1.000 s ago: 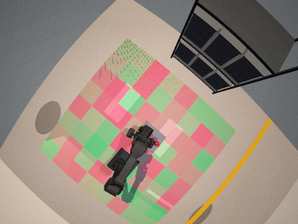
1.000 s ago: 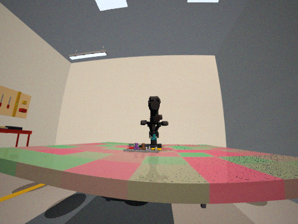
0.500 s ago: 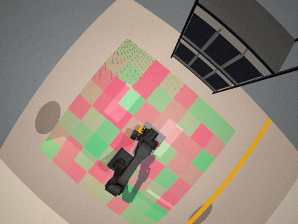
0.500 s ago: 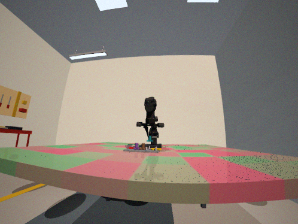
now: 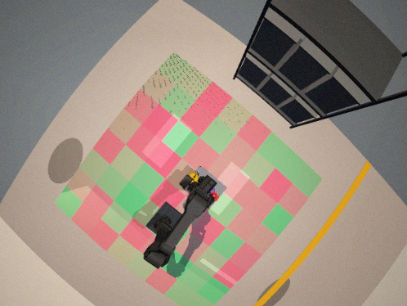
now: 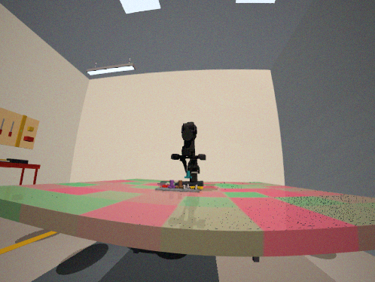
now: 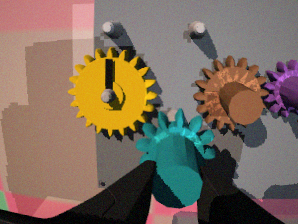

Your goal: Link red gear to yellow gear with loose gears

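My gripper [image 7: 176, 172] is shut on the handle of a teal gear [image 7: 175, 145] [image 6: 187, 174], which it holds above the board. In the wrist view the teal gear stands between the yellow and brown gears and nearly hides a peg [image 7: 172, 114] behind its teeth. The yellow gear [image 7: 129, 86] [image 5: 194, 177] with a black stripe sits on its peg. A brown gear [image 7: 214, 95] [image 6: 180, 184] and a purple gear [image 7: 282, 89] [image 6: 172, 183] stand on the grey board [image 7: 155, 17] [image 5: 221, 186] side by side, teeth close together. The red gear [image 5: 215, 196] [image 6: 165, 185] is at the board's other end.
Two empty pegs, one [image 7: 108, 28] near the yellow gear and one [image 7: 198, 28] near the brown gear, stand at the top of the wrist view. The board lies on a pink and green checkered table [image 5: 140, 180]. The arm covers part of the board in the top view.
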You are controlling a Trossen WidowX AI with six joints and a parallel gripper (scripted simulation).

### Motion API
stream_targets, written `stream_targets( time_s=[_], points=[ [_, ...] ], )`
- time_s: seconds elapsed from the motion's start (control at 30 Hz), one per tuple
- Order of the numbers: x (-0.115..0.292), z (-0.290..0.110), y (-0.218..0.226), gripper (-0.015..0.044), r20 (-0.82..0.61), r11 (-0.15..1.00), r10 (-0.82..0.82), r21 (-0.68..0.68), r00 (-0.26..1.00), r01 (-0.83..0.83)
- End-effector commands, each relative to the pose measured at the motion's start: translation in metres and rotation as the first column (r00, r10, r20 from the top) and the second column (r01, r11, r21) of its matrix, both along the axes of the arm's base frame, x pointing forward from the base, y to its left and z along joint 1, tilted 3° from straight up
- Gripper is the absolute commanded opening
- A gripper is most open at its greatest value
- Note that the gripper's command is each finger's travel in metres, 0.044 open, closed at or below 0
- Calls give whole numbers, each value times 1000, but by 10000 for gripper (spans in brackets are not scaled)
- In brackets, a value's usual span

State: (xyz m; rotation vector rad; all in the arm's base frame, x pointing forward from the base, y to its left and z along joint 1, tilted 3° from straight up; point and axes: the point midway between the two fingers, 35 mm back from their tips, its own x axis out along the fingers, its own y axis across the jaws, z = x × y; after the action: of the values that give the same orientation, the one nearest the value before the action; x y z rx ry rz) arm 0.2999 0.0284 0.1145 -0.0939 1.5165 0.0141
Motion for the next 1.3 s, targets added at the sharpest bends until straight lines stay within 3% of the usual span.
stream_targets(
  time_s=[0.0, 0.63, 1.0, 1.27],
  points=[
    [0, 1, 0, 0, 6, 993, -116, 6, 993, 116],
    [0, 1, 0, 0, 19, 786, -617, 44, 786, 616],
    [0, -1, 0, 0, 19, 762, -647, 47, 763, 645],
    [0, -9, 0, 0, 19, 816, -578, 41, 816, 577]
  ],
)
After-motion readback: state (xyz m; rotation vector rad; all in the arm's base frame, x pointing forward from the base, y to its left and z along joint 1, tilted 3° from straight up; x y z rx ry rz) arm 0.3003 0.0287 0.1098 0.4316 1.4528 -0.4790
